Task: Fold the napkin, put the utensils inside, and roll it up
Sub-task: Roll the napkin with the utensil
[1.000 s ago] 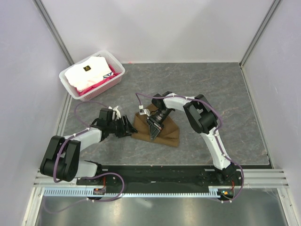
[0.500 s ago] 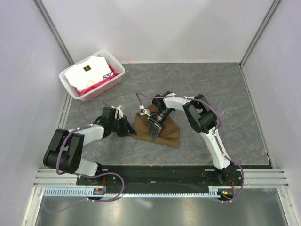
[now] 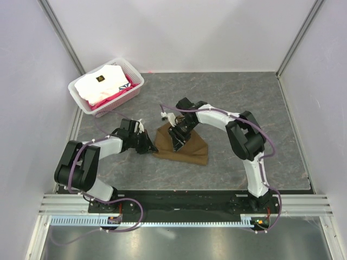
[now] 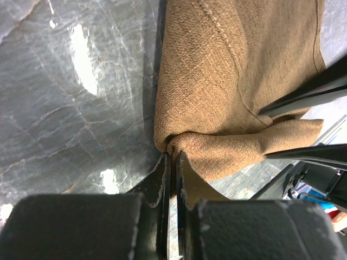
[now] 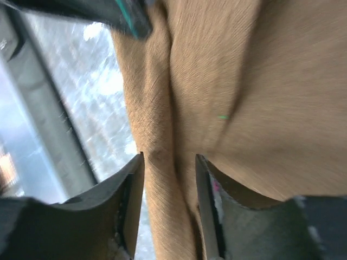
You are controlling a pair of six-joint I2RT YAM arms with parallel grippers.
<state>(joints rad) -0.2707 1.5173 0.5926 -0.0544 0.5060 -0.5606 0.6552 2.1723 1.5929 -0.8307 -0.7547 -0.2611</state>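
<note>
The brown napkin (image 3: 190,150) lies folded and bunched on the grey table, mid-front. My left gripper (image 3: 149,145) lies low at its left edge, shut on a pinched corner of the napkin (image 4: 227,81); the tips of this left gripper (image 4: 172,157) meet right at the cloth. My right gripper (image 3: 179,142) hangs over the napkin's middle, open. In the right wrist view a raised ridge of napkin (image 5: 162,108) runs between the spread fingers of the right gripper (image 5: 169,162). The utensils are hidden.
A white basket (image 3: 130,93) with white and pink folded cloths stands at the back left. Enclosure walls ring the grey table (image 3: 244,97). The arms' black base rail (image 3: 184,200) runs along the near edge.
My left gripper shut on the napkin's edge. My right gripper opened and shifted slightly back over the cloth, its arm swinging outward.
</note>
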